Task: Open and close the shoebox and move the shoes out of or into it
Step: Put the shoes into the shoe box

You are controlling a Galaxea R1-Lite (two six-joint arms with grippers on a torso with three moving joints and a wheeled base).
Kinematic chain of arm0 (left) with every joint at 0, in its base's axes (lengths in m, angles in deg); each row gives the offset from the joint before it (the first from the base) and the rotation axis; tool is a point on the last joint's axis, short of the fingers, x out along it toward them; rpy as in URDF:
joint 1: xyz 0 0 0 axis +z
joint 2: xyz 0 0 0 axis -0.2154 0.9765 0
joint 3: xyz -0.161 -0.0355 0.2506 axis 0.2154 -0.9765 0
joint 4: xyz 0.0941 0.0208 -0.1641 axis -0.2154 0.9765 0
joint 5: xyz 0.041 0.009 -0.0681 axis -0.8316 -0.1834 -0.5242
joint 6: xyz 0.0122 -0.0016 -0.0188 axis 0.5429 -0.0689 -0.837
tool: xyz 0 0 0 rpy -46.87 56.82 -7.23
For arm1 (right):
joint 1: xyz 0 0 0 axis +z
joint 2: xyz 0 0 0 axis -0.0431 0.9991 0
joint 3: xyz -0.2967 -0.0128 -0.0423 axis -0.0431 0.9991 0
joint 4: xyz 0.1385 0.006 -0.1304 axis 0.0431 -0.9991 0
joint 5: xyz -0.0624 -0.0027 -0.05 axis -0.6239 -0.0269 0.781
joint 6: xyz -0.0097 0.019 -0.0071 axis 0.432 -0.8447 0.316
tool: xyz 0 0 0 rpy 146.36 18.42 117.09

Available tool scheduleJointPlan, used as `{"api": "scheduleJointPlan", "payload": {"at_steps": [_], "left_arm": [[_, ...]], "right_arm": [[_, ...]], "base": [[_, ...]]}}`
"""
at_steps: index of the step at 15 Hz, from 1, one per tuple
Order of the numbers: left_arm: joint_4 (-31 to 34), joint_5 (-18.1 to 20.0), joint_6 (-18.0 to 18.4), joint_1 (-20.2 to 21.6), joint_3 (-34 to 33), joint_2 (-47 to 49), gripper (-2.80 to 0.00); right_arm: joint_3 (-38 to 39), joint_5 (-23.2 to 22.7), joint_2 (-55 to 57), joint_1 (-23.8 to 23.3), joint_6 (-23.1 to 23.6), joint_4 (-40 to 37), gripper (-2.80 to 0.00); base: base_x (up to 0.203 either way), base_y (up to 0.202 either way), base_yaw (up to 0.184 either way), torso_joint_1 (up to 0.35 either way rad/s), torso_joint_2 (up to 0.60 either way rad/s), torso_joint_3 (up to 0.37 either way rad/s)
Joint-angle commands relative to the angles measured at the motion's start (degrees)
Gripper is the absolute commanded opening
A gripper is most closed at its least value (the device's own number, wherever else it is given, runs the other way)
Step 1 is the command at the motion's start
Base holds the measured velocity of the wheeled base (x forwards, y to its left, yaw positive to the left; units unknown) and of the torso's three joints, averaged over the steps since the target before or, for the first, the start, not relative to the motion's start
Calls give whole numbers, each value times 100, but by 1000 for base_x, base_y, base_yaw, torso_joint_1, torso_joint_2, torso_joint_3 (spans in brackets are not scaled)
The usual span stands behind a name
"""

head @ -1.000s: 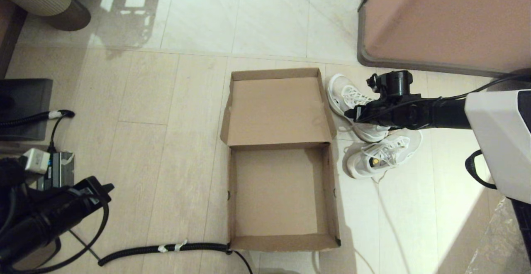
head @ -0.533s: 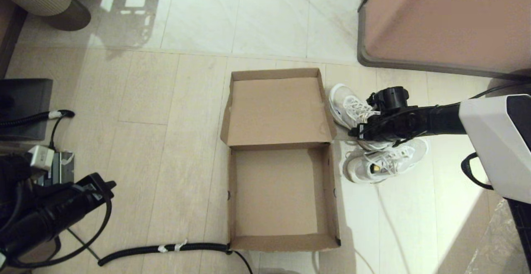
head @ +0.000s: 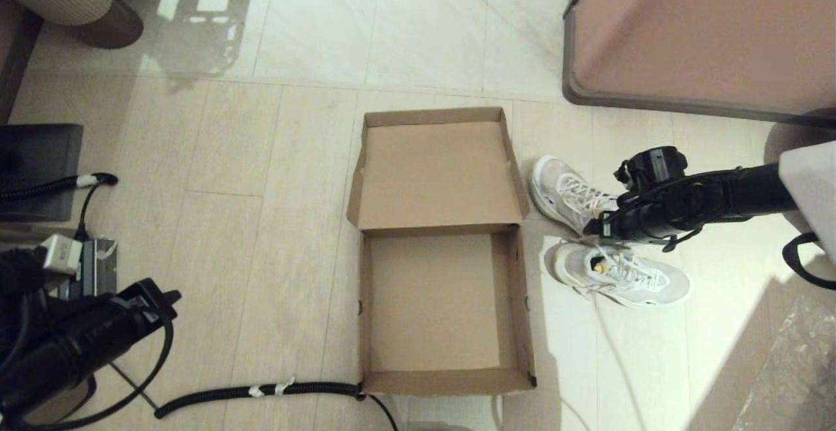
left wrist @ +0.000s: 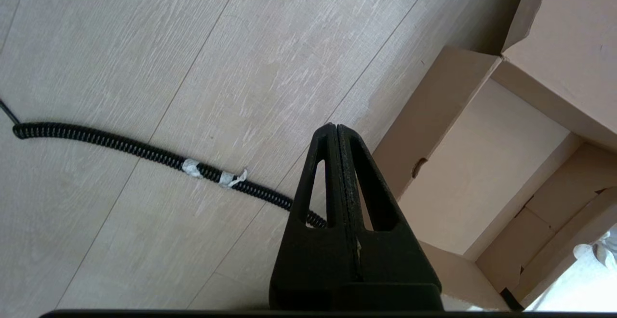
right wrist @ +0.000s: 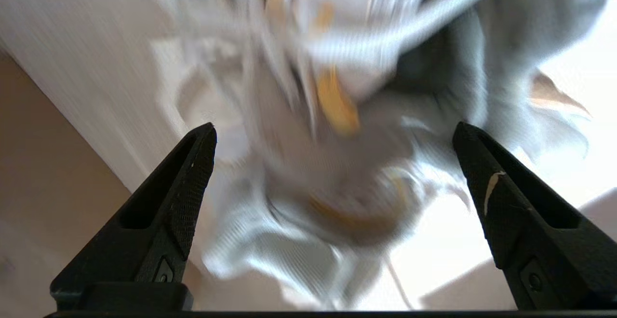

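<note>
The right end effector [head: 591, 228] hangs low over the two shoes [head: 617, 274], its black arm reaching in from the robot's right almost level with the floor, and its fingers [right wrist: 183, 188] are spread wide with nothing between them. The right wrist view shows these textured black fingers on either side of a white shoe [right wrist: 337, 130] with laces and a greyish inside, but this view is blurred, so I cannot tell if they touch it. The left end effector [head: 160, 297] is parked well above the floor at the robot's left, and only the left wrist view shows that its two triangular black fingers [left wrist: 318, 183] are pressed flat together, empty. The shoebox [head: 444, 313] of plain brown cardboard lies open on the floor [head: 261, 157] of pale tiles, its lid [head: 437, 170] folded back flat and the inside bare. Both shoes stand on the floor just beside the box, on its right side. A black corrugated cable [head: 261, 393] with white tape runs to the near left corner of the box. A large pinkish-brown block [head: 705, 32] with a dark grey rim stands at the far right.
</note>
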Motion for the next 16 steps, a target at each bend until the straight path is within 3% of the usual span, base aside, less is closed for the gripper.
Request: {"api": "scheduleJointPlan", "payload": {"at_steps": [1,7,12,16], "left_arm": [[-15,-7,-15,4,-55,-126,-280],[-14,-11,-15,4,-351,-383,-280],[-5,-11,-15,4,-392,-436,-280],[-14,-6,-15,13,-372,-357,-280]], "right_arm": [[460,-2,-374,-106,106,-4,0],[1344,-11,-823,-502,749,205,0],[1869,6,-709,-469,1360,1467,0],[1978,2,-999,-459,1440,1571,0]], "base": [[0,0,0,0,0,0],[0,0,0,0,0,0],[0,0,0,0,0,0],[0,0,0,0,0,0]]}}
